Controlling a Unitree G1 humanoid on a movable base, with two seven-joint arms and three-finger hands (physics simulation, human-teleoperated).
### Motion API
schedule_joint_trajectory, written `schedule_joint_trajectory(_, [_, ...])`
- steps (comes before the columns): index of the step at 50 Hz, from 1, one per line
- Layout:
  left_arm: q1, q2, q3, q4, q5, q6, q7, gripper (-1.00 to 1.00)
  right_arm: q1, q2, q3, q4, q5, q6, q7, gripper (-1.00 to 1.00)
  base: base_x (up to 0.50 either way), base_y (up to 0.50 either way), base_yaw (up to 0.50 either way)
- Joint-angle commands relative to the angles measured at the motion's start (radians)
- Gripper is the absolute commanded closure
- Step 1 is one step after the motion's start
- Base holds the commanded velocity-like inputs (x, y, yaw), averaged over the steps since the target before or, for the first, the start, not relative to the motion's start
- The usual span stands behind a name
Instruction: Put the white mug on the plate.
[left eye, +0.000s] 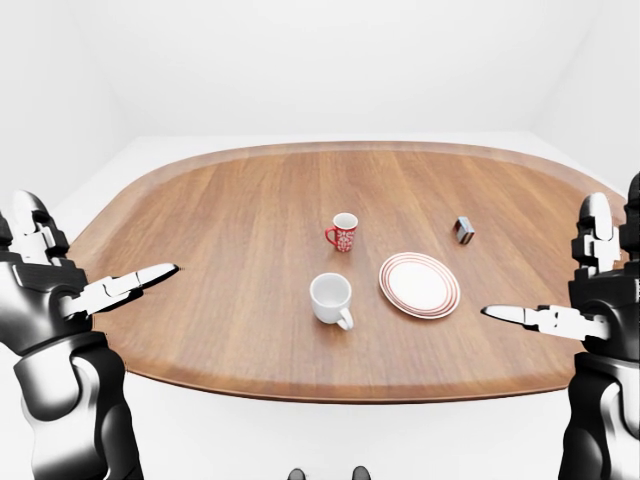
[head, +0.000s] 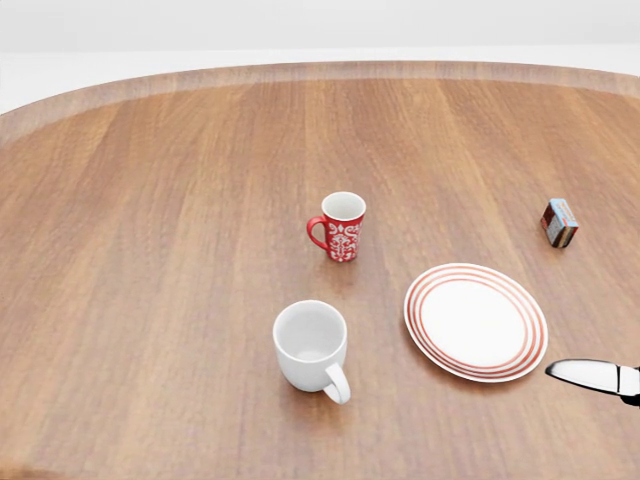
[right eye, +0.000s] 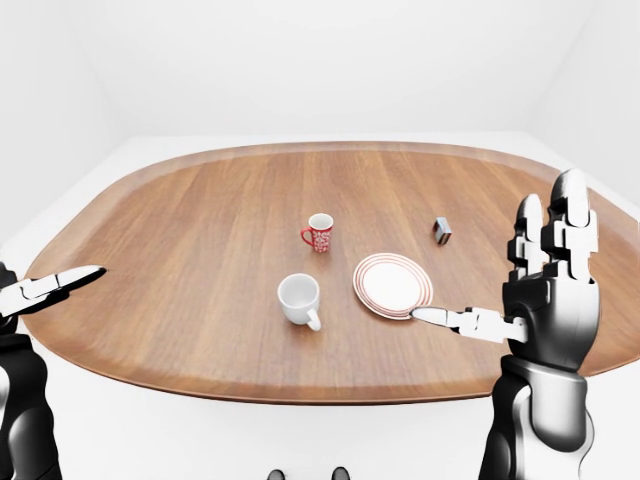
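**A:** Head view first: where does the white mug (head: 312, 349) sit against the plate (head: 476, 321)?

**B:** Upright on the wooden surface (head: 150, 250), just to the left of the plate and a little lower in that view, with bare wood between the two. Its mouth faces up and its handle sticks out toward the bottom right, roughly toward the robot. The red patterned mug (head: 338, 226) stands above it in the view, and a small box (head: 560, 222) lies well off to the upper right.

**A:** And the hands?

**B:** Neither holds anything. The left hand (left eye: 75, 285) hovers over the left rim of the surface with its fingers spread, one pointing inward. The right hand (right eye: 535, 290) is raised with two fingers upright and one stretched out level, its tip just beside the plate's lower right edge; that tip also pokes into the head view at the bottom right.

**A:** So which one is nearer the mug?

**B:** The right, I'd judge. It is already near the plate, and the mug lies to its left, just past the plate. The left hand is well apart from the mug, with a broad stretch of wood between.

**A:** What does the reach turn on, then?

**B:** Going leftward across the near edge of the plate to the mug, whose handle points back toward the robot, then a short carry to the right onto the plate
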Motion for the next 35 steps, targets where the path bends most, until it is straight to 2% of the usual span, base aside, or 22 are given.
schedule_joint_trajectory(1, [0.001, -0.002, -0.004, -0.001, 0.003, 0.000, 0.001, -1.00, 0.000, 0.003, 0.001, 0.006, -0.005, 0.000, 0.001, -1.00, 0.02, 0.28, 0.00])
schedule_joint_trajectory(11, [0.004, -0.004, -0.004, -0.008, 0.005, 0.000, 0.001, -1.00, -0.001, 0.000, 0.002, 0.013, 0.011, 0.000, -0.005, -1.00, 0.03, 0.01, 0.00])
schedule_joint_trajectory(35, [-0.001, -0.004, -0.007, 0.001, 0.003, 0.000, -0.001, -1.00, 0.000, 0.002, 0.006, 0.017, 0.011, 0.000, -0.002, -1.00, 0.33, 0.00, 0.00])
